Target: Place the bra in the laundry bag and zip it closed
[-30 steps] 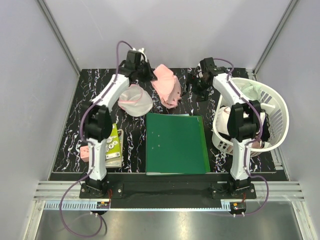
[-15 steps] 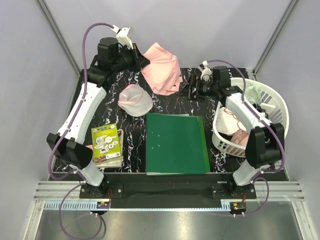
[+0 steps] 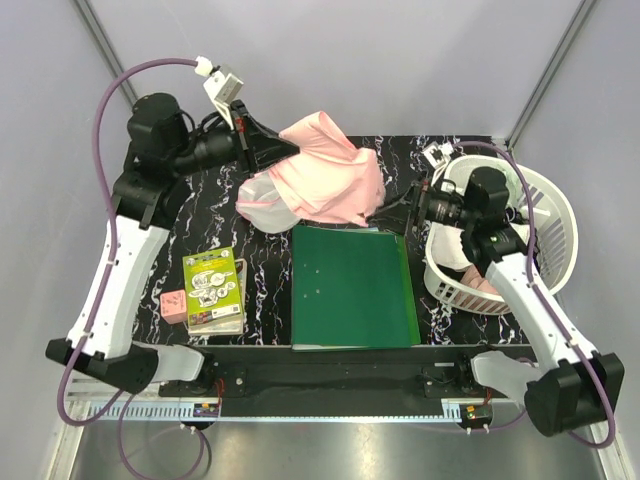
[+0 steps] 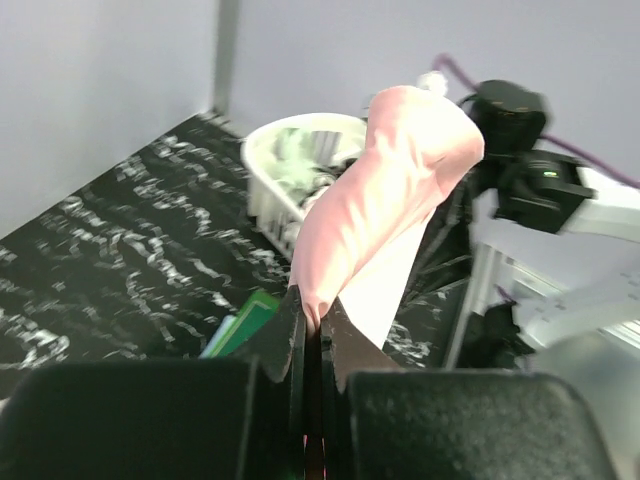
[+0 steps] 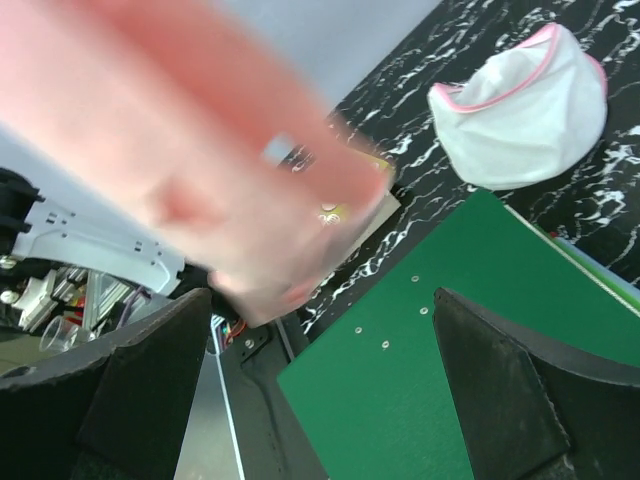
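The black, white-veined worktop (image 3: 268, 280) carries everything. A green folder (image 3: 353, 288) lies flat at its centre, reaching toward 6 o'clock. It is plain, with a few small rivets and no lettering. At 3 o'clock stands a white slatted basket (image 3: 556, 200) holding crumpled cloth, and the right arm crosses over it.

The pink bra (image 3: 330, 180) is off the worktop, at about 12 o'clock from the folder. It hangs from the left gripper (image 4: 312, 320), whose fingers (image 4: 285, 345) are clenched on a pinch of its fabric. From above, the bra ends just short of the folder's far edge and covers the 3 o'clock side of the laundry bag (image 3: 260, 208). I cannot tell whether it touches either. The bag, white mesh with a pink rim, sits on the worktop at 11 o'clock and the bra is not inside it.

At 8 o'clock lies a book (image 3: 213, 288) with a green cover. Its pictures and print are too small to read. A small pink box (image 3: 174, 305) lies just beside it on the 9 o'clock side, with no legible marking.

The right gripper (image 5: 320, 300) points toward 9 o'clock at the bra, its fingers (image 5: 150, 380) spread wide and grasping nothing. In the right wrist view the bra is a pink blur just ahead of them. Contact cannot be judged.
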Robot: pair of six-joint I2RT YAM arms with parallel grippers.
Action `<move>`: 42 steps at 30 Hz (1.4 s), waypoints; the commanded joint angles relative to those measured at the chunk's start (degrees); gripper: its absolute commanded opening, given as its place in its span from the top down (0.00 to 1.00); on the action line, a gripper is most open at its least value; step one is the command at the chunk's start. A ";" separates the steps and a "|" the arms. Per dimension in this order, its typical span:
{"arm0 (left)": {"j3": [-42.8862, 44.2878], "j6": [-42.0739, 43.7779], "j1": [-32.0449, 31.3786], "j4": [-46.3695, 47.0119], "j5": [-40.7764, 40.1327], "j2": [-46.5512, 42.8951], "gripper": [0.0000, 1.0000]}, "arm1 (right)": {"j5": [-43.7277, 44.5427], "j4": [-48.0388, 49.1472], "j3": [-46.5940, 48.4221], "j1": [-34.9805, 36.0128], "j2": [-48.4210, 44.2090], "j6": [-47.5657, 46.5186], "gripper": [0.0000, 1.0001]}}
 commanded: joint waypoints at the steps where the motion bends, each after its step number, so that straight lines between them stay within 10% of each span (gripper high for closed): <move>1: -1.80 -3.37 -0.62 4.57 9.38 -5.02 1.00 | -3.98 9.56 -3.91 0.08 -6.90 5.25 0.00; 17: -6.64 -9.88 -3.61 9.58 12.90 -9.60 1.00 | -7.15 20.20 -5.77 7.29 -11.49 19.50 0.09; 25: -6.37 -7.86 -3.52 9.49 5.00 -7.41 1.00 | -6.63 17.78 -7.79 7.73 -11.74 23.56 0.85; 28: -6.28 -7.69 -3.43 8.96 0.43 -4.60 1.00 | -4.69 10.40 -7.01 7.64 -12.72 20.57 1.00; 42: -7.08 -9.61 -4.66 21.61 -17.60 24.55 1.00 | 10.34 -26.19 19.69 2.55 18.88 12.29 1.00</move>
